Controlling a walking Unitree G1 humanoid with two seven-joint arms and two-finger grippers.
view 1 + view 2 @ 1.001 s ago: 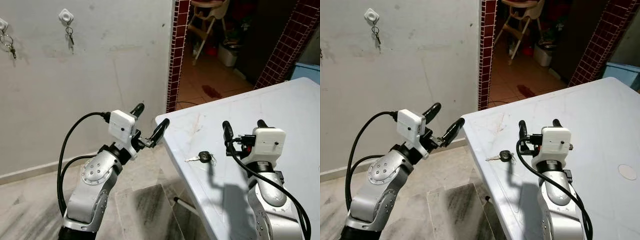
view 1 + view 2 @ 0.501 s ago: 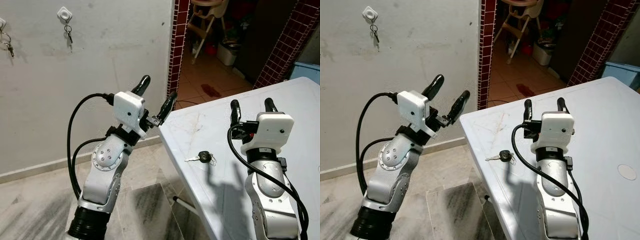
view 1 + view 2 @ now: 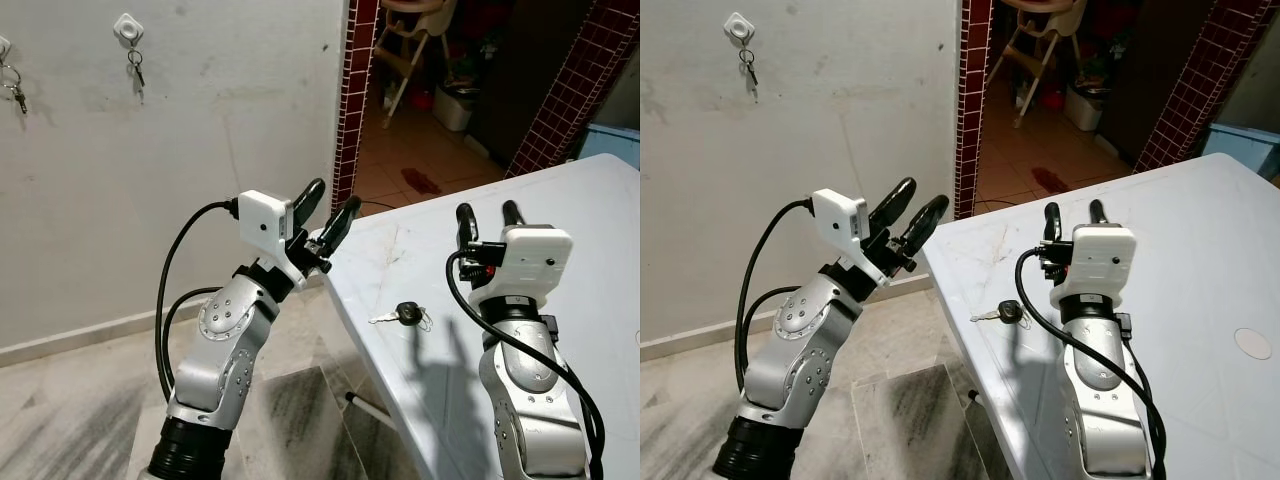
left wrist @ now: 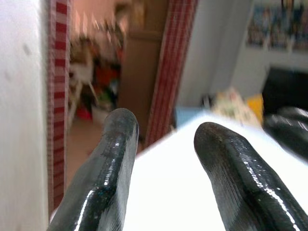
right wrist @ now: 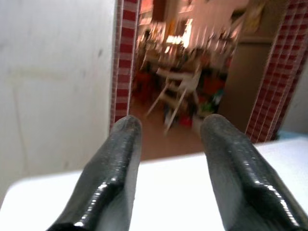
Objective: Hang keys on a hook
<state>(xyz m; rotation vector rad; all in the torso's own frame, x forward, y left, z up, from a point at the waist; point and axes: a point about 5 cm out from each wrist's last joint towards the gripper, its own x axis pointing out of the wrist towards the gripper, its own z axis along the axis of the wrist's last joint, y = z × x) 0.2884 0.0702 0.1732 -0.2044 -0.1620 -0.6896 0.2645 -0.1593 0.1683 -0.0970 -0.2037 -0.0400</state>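
Observation:
A black-headed key (image 3: 405, 315) with a small ring lies flat on the white table (image 3: 590, 230), near its left edge. My left gripper (image 3: 328, 208) is open and empty, raised at the table's far-left corner and pointing toward the doorway. My right gripper (image 3: 485, 214) is open and empty too, held about level over the table just right of the key. High on the grey wall, a white hook (image 3: 129, 30) carries a hanging key (image 3: 136, 68). A second hook with keys (image 3: 12, 85) sits at the left edge of the view.
A red-tiled doorway (image 3: 355, 100) opens behind the table, with a high chair (image 3: 415, 45) and clutter on the far floor. A blue bin (image 3: 612, 140) stands at the right. The marble floor (image 3: 70, 420) lies open left of the table.
My left gripper swung up and right toward the table corner and its fingers drew closer together. My right gripper rose slightly. The key on the table has not moved.

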